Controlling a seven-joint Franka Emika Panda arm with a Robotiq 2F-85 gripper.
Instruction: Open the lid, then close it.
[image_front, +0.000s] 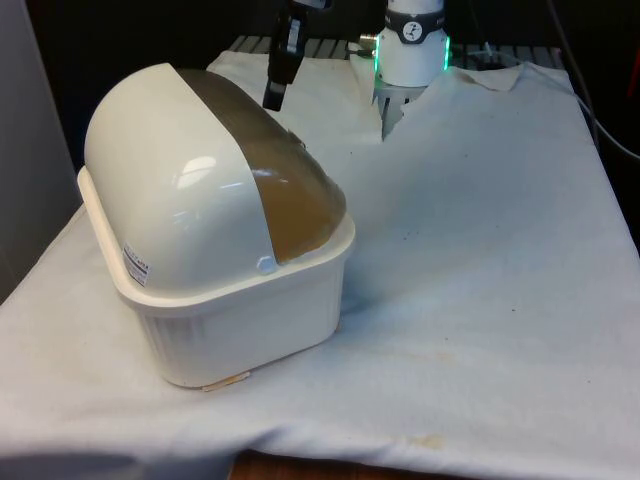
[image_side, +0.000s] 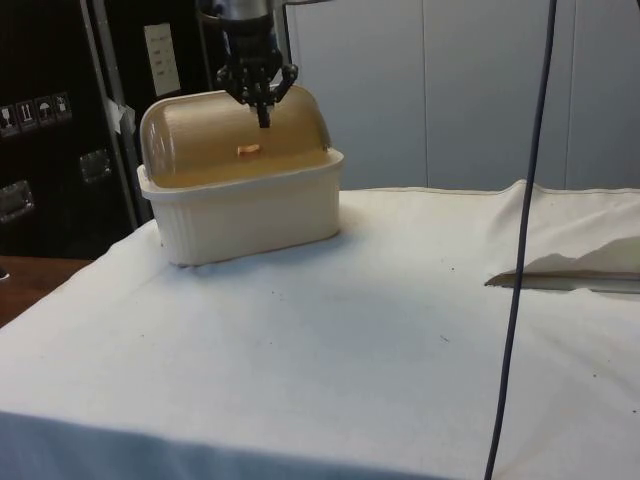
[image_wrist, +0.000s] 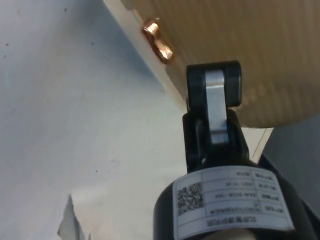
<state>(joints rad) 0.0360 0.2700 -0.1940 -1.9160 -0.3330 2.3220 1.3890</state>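
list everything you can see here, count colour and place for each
bread box: one, cream ribbed base with a rounded cream shell, on the cloth at the front view's left
lid: one, translucent amber-brown roll-top, shut down to the base's rim
handle: one, small copper-coloured knob low on the lid near the rim
label: one, white sticker on the box's end wall
cloth: one, white, covering the table
cable: one, dark, hanging down at the side view's right
cabinets: dark, behind the table in the side view
gripper: one, black, fingers together, pointing down over the lid above the handle
arm: one, white, at the table's far end
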